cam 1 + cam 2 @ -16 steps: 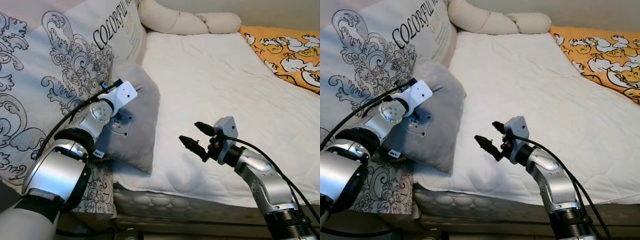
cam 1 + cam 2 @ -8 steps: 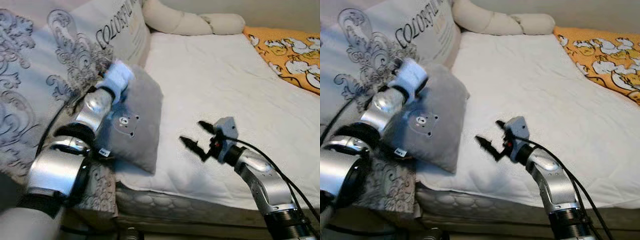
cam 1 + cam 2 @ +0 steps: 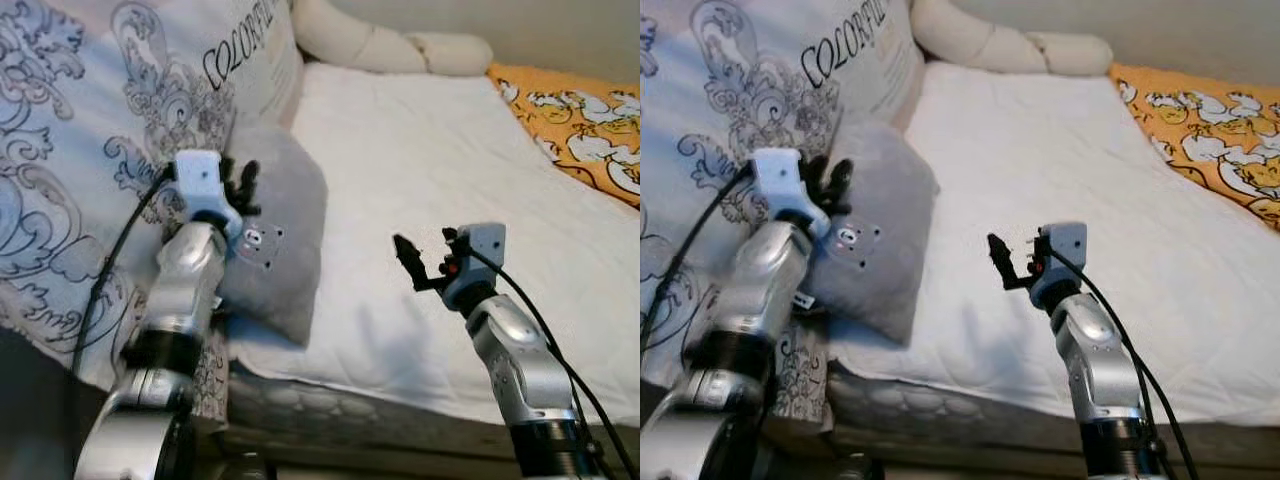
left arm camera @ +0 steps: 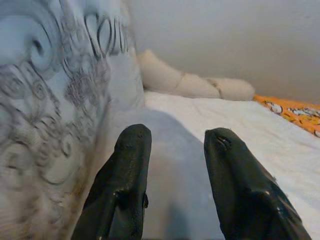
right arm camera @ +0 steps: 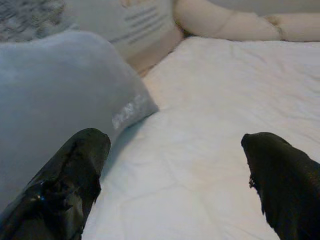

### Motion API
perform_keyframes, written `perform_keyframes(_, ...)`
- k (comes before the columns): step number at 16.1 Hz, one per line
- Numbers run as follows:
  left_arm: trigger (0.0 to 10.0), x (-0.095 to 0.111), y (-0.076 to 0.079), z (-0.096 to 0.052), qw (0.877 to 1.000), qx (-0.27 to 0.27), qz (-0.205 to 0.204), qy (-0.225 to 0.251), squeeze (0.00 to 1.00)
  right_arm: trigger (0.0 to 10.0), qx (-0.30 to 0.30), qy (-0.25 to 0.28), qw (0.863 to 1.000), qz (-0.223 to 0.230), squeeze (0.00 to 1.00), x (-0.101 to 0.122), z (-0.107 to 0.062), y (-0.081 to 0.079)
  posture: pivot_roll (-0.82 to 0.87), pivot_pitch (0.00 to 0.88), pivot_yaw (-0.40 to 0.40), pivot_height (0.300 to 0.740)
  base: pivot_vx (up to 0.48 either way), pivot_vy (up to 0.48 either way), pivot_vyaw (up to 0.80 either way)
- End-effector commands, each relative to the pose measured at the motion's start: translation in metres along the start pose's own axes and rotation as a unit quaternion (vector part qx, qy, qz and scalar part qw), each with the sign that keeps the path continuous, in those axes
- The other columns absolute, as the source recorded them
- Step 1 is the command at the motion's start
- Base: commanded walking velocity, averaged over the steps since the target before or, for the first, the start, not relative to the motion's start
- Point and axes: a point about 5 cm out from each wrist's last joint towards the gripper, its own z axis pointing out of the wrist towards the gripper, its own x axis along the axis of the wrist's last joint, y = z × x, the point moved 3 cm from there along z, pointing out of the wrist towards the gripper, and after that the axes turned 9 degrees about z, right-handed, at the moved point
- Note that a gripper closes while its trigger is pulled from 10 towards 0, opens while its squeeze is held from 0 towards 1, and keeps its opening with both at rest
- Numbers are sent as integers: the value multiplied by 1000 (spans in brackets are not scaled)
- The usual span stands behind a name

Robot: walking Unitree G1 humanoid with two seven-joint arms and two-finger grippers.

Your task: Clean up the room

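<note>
- Left hand [image 3: 238,186]: fingers narrowly parted, empty, raised against the grey cushion [image 3: 285,225], probably to regrip it.
- Cushion leans on the large patterned pillow [image 3: 90,150] at the bed [image 3: 420,160] edge.
- Right hand [image 3: 425,258]: spread wide, empty, beside the cushion.

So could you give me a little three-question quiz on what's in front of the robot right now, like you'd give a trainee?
1. True or false: the left gripper is clamped shut on the grey cushion.
2. Which thing lies along the far end of the white mattress? A) a long cream bolster B) a laundry basket C) a pair of shoes
3. Fill in: the right gripper hovers over the mattress with its fingers ____.

Key
1. False: its fingers are apart, up by the cushion's top edge.
2. A, the bolster.
3. open
</note>
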Motion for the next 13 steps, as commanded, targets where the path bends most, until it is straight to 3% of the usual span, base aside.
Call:
perform_keyframes(1, 10000, 6, 5, -6, 1000, -7, 21, 7, 0, 10000, -24, 8, 1000, 14, 0, 3, -6, 9, 112, 0, -61, 740, 0, 0, 0)
perform_keyframes(5, 10000, -1, -1, -29, 999, -2, 39, -21, 0, 10000, -22, 32, 999, 20, 0, 8, -3, -4, 118, 0, -57, 740, 0, 0, 0)
perform_keyframes(6, 10000, -9, -3, -38, 997, 0, 69, -44, 0, 10000, -30, 33, 999, 24, 0, 5, -2, -9, 120, 0, -43, 740, 0, -382, 0)
perform_keyframes(9, 10000, -11, -1, -46, 996, 4, 60, -64, 0, 10000, -39, 26, 999, 28, 0, -1, -1, -13, 124, 0, -35, 740, 0, -372, 0)
perform_keyframes(13, 10000, -30, -2, -61, 991, 11, 69, -112, 0, 10000, -44, 17, 999, 23, 0, -6, -1, -16, 114, 0, -29, 740, 0, -368, 0)
